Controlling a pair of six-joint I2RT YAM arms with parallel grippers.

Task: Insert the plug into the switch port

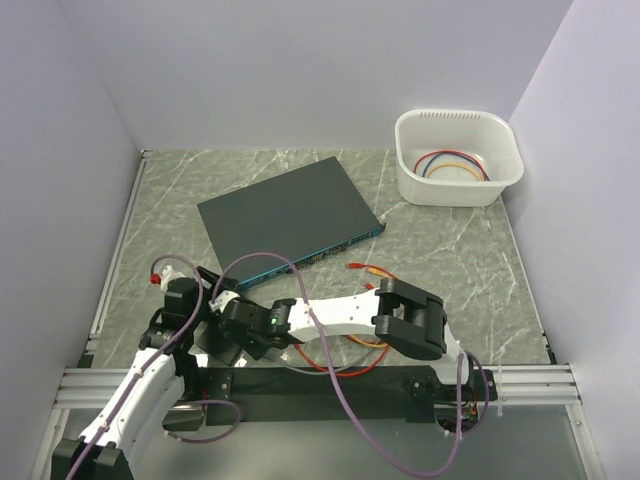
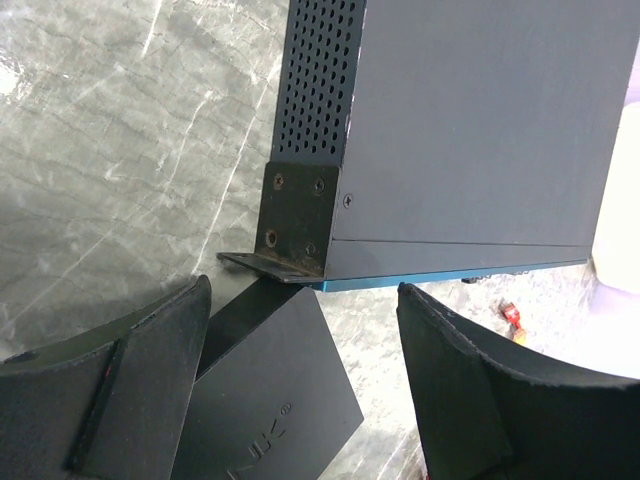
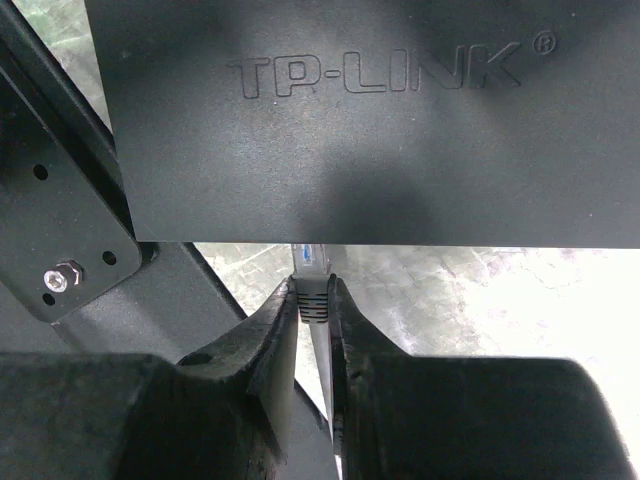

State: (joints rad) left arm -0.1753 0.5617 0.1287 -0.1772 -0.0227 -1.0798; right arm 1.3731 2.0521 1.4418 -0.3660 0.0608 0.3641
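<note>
- Right wrist view: the plug (image 3: 308, 262), a pale clear-tipped connector, is pinched between the fingers of the right gripper (image 3: 311, 295), which is closed narrowly on its body.
- The plug's tip meets the near edge of a black slab (image 3: 350, 140) marked TP-LINK. Whether it touches that edge cannot be told.
- The switch (image 1: 285, 210) lies flat mid-table, just beyond the slab. Its teal front edge (image 1: 320, 255), where the sockets sit, faces the arms at a slant.
- The left gripper (image 2: 302, 290) hovers wide apart and holds nothing, looking at the switch's bracketed corner.
- An orange cable (image 1: 372, 270) lies near the teal edge, and a white bin (image 1: 410, 170) stands well apart at the far right.
- Judged step: the plug is gripped and at the slab's port edge. The next move calls for pushing it straight in there, then letting go.
</note>
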